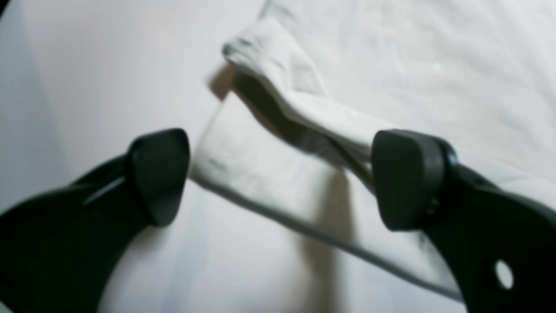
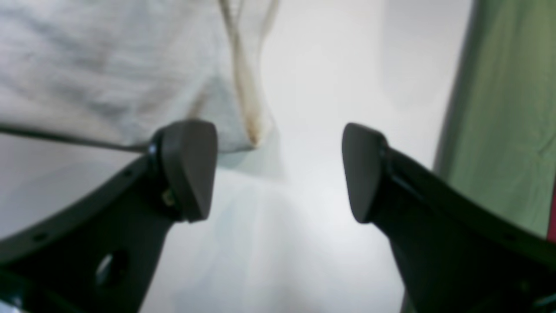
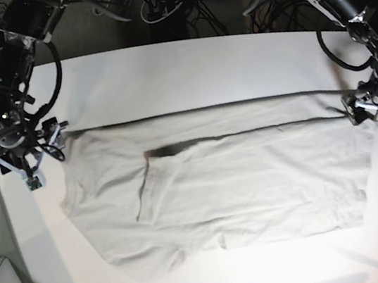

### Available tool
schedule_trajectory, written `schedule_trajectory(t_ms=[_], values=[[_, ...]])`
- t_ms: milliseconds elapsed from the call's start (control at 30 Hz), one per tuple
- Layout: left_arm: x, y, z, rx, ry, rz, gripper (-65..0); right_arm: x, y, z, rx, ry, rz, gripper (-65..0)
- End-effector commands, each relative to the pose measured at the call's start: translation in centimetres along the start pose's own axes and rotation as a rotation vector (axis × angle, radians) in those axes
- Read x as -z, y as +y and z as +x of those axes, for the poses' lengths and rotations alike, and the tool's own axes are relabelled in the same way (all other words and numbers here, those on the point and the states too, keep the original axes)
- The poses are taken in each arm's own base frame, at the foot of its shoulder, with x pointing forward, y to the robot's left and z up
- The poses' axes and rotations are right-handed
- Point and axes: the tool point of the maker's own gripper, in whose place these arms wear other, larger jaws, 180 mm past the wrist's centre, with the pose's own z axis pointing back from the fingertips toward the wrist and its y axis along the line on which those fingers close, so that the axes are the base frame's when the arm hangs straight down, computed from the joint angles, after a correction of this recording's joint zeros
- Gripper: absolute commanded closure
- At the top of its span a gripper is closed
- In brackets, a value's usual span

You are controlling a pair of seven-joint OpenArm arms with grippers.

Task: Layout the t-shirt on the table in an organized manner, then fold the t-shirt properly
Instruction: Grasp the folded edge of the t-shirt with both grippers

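White table (image 3: 184,60) carries the t-shirt (image 3: 251,175), spread flat. Left gripper (image 1: 280,178) gapes, a rumpled hem corner between its jaws; right gripper (image 2: 278,171) spread, cloth beside one pad. Blurry, but I risk pinching one layer and dragging the fold askew.

Plain pale grey-beige shirt (image 3: 237,177), no pattern, on a glossy white table (image 3: 184,64); both grippers' fingers (image 1: 160,174) are matt black; a green cloth (image 2: 504,113) hangs beside the table

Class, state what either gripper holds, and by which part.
Nothing: the left gripper and right gripper are open beside the t-shirt.
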Motion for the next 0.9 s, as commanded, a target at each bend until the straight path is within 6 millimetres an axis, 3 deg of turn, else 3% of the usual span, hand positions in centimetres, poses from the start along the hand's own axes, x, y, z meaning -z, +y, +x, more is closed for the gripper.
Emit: schedule_trajectory(t_ms=[0, 333, 500, 700, 867], values=[[-0.5, 0.8, 1.6, 0.008, -0.043, 0.019, -65.0, -0.3, -0.5, 1.5, -0.004, -0.051, -0.009, -46.3], [-0.3, 4.1, 0.8, 0.018, 0.011, 0.058, -65.0, -0.2, -0.4, 1.6, 0.000, -0.051, -0.007, -46.3], [0.6, 3.2, 2.0, -0.005, -0.002, 0.035, -65.0, -0.2, -0.2, 1.7, -0.004, -0.054, -0.002, -46.3], [1.7, 0.9, 1.9, 0.052, 0.020, -0.011, -64.5, -0.2, -0.3, 1.6, -0.002, -0.053, -0.004, -46.3], [1.8, 0.4, 2.1, 0.052, -0.003, -0.019, -35.2, -0.2, -0.4, 1.6, -0.002, -0.051, -0.006, -46.3]])
